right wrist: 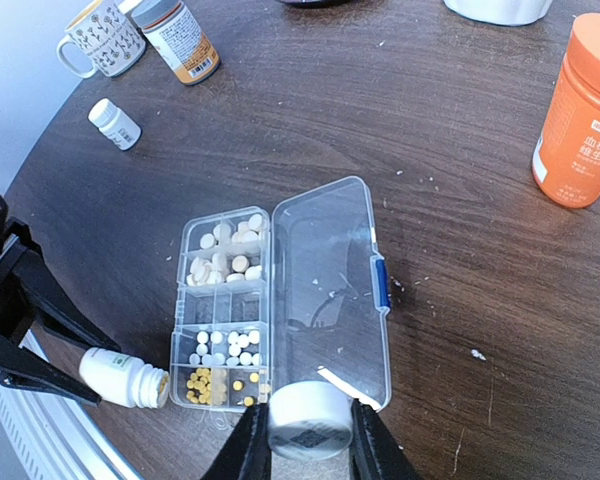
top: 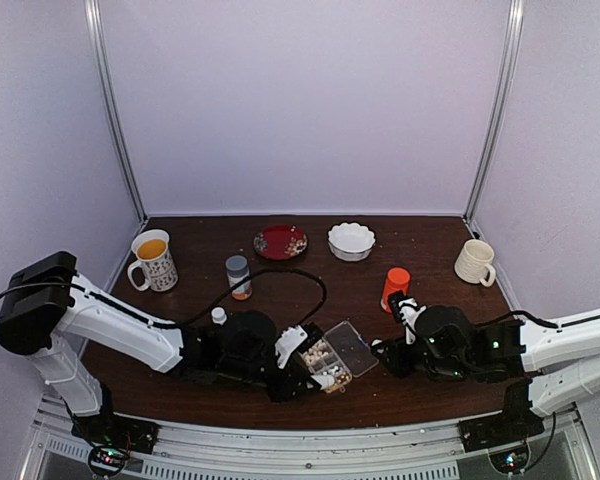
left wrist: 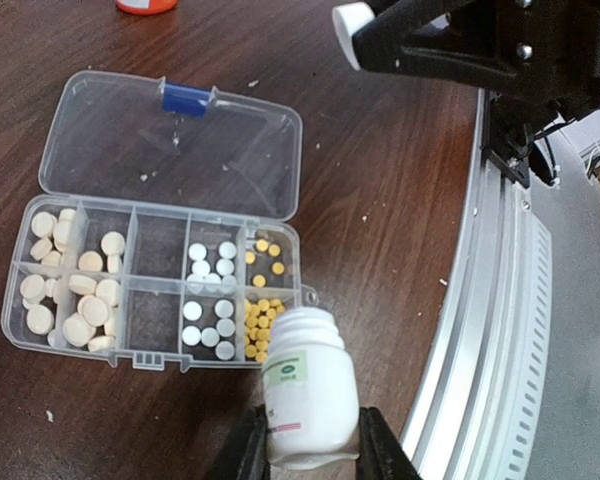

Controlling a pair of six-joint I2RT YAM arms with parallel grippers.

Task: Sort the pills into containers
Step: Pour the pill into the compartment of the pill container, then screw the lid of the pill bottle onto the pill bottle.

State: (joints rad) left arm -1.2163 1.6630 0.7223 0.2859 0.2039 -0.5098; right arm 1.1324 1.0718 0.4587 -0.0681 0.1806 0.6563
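The clear pill box [left wrist: 26,343] lies open on the table, its lid [left wrist: 170,150] folded flat with a blue latch. Its cells hold cream pills [left wrist: 75,290], white pills [left wrist: 210,320] and small yellow pills [left wrist: 260,315]; two middle cells look empty. My left gripper [left wrist: 310,445] is shut on an uncapped white bottle [left wrist: 305,395], tipped with its mouth at the yellow cell's corner. In the right wrist view this bottle [right wrist: 120,377] shows yellow pills in its mouth. My right gripper [right wrist: 302,440] is shut on a white cap [right wrist: 310,420] just over the lid's [right wrist: 330,290] near end.
An orange bottle [top: 395,287] stands behind the box. A grey-capped amber bottle [top: 238,276] and a small white bottle [top: 218,316] stand to the left. At the back are a mug of orange liquid [top: 154,260], red plate [top: 280,241], white bowl [top: 351,240], cream mug [top: 475,262].
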